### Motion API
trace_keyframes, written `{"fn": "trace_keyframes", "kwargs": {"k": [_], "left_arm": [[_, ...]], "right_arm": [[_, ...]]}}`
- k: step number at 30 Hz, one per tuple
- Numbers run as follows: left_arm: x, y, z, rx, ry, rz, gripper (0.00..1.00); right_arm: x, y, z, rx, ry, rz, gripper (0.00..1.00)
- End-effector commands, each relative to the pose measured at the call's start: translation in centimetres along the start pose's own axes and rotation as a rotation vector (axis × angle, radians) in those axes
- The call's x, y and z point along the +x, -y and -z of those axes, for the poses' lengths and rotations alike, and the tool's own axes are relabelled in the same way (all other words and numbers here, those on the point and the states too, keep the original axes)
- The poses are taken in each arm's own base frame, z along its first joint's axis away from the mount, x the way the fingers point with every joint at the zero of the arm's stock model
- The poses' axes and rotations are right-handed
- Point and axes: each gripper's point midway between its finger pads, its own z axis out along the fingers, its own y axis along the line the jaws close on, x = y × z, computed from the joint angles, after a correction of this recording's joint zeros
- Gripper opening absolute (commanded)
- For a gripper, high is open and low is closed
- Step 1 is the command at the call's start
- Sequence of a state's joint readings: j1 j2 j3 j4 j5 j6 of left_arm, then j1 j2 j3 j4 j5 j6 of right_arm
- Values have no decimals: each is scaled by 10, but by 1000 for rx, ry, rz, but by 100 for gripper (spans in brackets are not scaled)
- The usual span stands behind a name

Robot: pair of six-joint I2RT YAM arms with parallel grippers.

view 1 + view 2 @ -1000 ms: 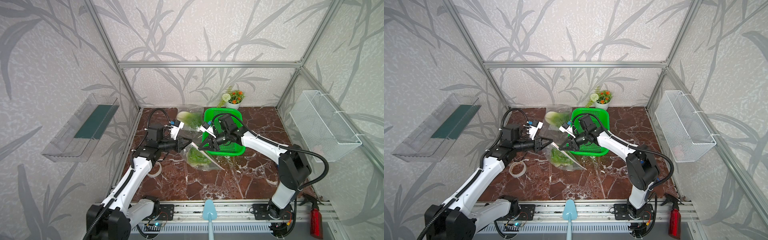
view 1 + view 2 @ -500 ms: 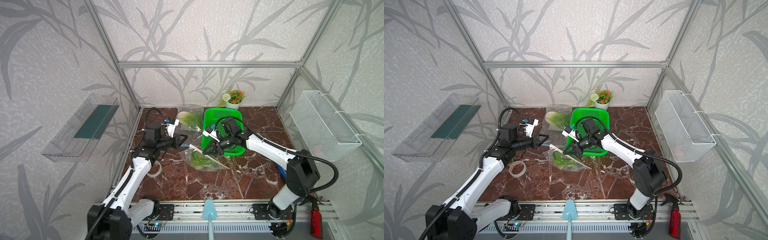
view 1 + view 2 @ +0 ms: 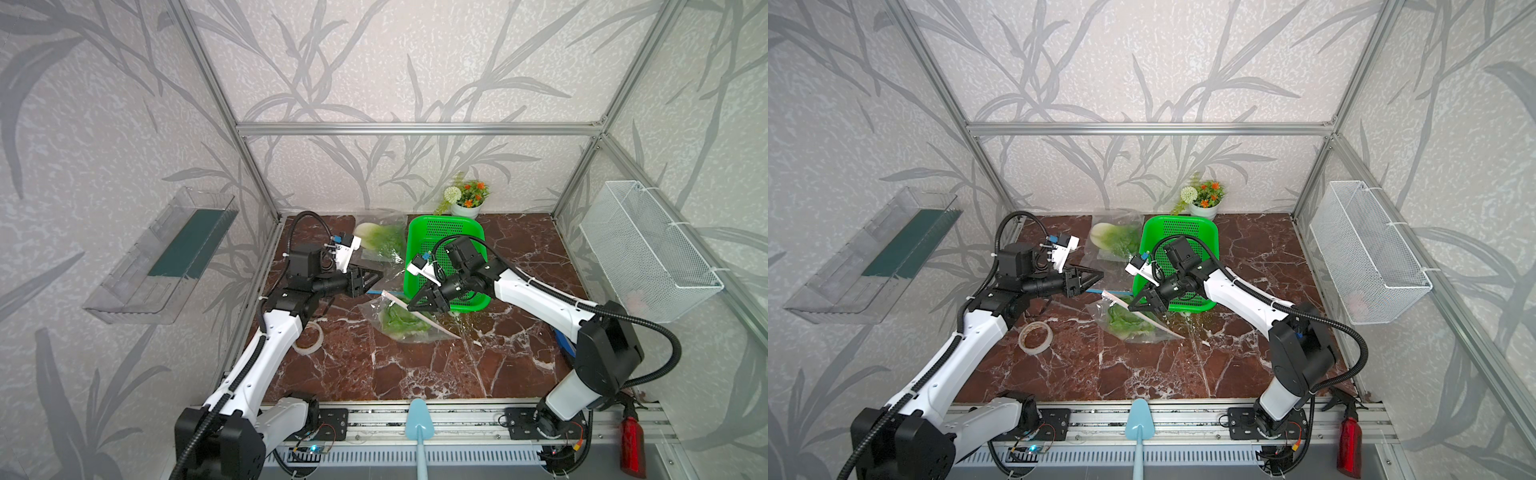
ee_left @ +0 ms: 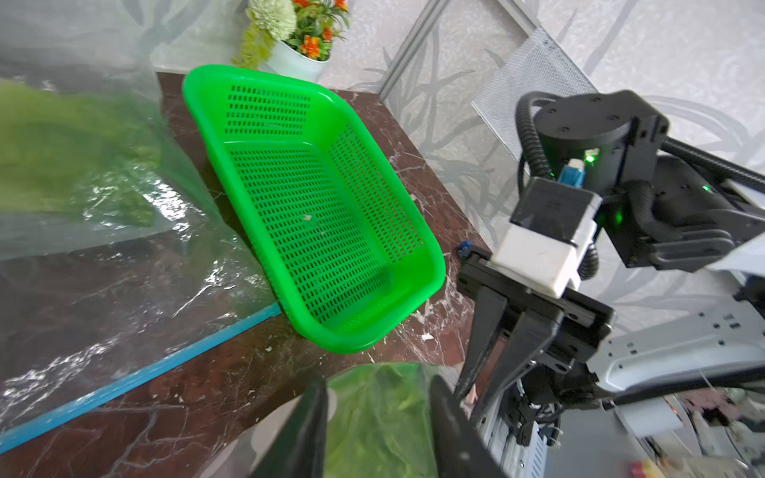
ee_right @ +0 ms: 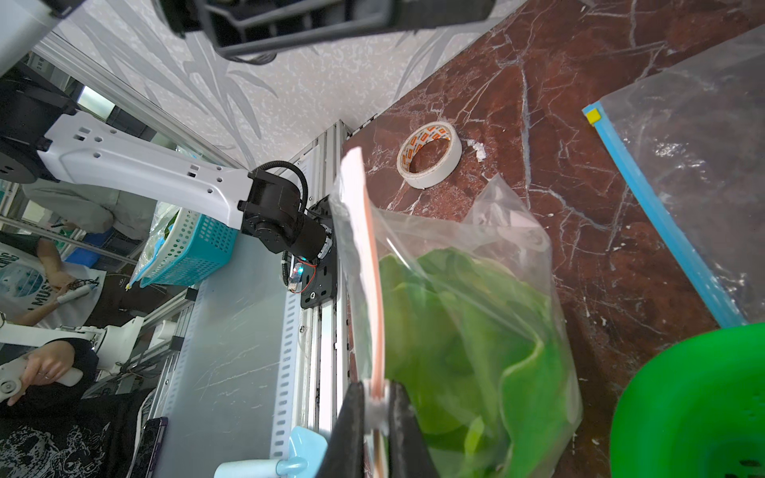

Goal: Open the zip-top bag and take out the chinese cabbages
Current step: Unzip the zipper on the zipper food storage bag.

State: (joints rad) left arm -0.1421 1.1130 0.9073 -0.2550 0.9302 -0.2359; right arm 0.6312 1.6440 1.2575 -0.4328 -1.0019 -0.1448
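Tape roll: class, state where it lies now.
In a top view the tape roll lies flat on the marble tabletop, on the robot's left, between the left arm and the nearer zip-top bag.

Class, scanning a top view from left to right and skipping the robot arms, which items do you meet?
Clear plastic wall tray → white tape roll → green perforated plastic basket → white wire mesh basket.

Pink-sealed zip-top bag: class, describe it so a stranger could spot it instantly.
Find the green basket on the marble table. By its near corner sits a clear bag of green leaves. Unlike the blue-sealed bag further back, its seal is pink, pinched by the right gripper.
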Motion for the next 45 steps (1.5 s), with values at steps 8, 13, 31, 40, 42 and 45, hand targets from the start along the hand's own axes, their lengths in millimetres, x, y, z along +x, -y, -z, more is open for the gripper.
{"fn": "trace_keyframes", "kwargs": {"k": [8, 13, 31, 40, 42, 45], "left_arm": [[20, 39, 5, 203, -124, 11, 55], [29, 38, 2, 198, -145, 28, 47], [40, 36, -7, 178, -191, 39, 2], [35, 12, -8, 27, -143, 53, 0], [32, 7, -8, 2, -126, 64, 0], [28, -2, -9, -27, -100, 86, 0]], "right_arm": [[-15, -6, 3, -1, 7, 40, 0], [-16, -6, 2, -7, 4, 42, 0], [-19, -1, 1, -4, 9, 45, 0], [-13, -1, 1, -1, -5, 32, 0], [-10, -1, 1, 5, -12, 27, 0], [-3, -1, 3, 19, -29, 23, 0]]}}
